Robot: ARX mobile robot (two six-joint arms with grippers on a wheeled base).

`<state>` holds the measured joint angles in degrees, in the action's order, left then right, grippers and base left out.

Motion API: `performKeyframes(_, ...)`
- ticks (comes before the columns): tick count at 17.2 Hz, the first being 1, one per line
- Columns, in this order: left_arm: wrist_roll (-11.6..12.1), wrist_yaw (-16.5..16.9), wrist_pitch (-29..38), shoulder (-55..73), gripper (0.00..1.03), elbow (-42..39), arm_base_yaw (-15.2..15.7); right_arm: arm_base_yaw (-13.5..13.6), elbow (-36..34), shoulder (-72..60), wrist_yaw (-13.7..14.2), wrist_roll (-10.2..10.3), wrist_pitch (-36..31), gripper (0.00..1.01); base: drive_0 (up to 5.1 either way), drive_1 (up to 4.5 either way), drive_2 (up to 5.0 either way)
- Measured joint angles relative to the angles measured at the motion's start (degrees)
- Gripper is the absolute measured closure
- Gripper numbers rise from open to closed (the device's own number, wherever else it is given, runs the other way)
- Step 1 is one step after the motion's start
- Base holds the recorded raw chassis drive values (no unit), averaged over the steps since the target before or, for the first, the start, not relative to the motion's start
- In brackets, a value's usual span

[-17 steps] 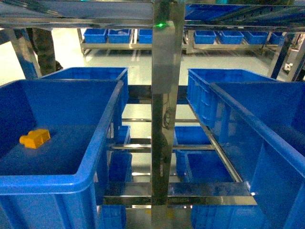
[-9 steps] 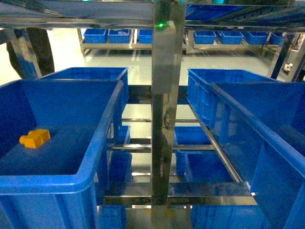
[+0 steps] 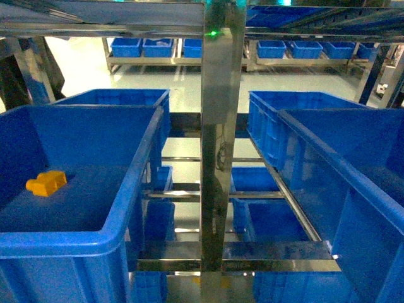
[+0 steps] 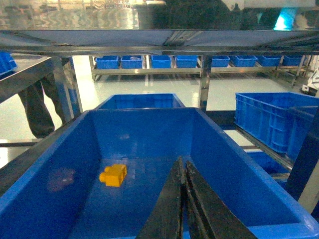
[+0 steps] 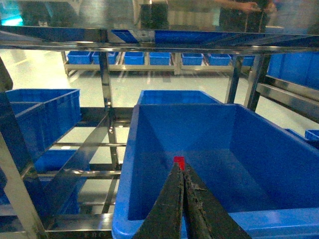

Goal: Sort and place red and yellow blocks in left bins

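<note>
Crates glossy blue plastic; rack post brushed reflective steel; yellow brick smooth plastic.

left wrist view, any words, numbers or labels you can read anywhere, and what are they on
None can be read.
Top of the left wrist view: a faint strip of pale characters in the reflection on the shelf, too blurred to read.
Blue bins: no label or print shows.
Yellow block: no marking shows.
Head and right wrist views: no text shows.

Head view faces the rack post between crates; each wrist view looks down into one crate.
</note>
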<state>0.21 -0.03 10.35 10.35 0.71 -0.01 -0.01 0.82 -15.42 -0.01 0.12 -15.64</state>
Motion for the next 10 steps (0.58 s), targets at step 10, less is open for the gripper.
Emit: performKeyframes(10,-0.02,0.0,-10.49,-9.73,1.01,0.02,0.0,0.0,0.02,10.75,-0.07,0.0,13.84,0.99,0.0,0.0,0.0)
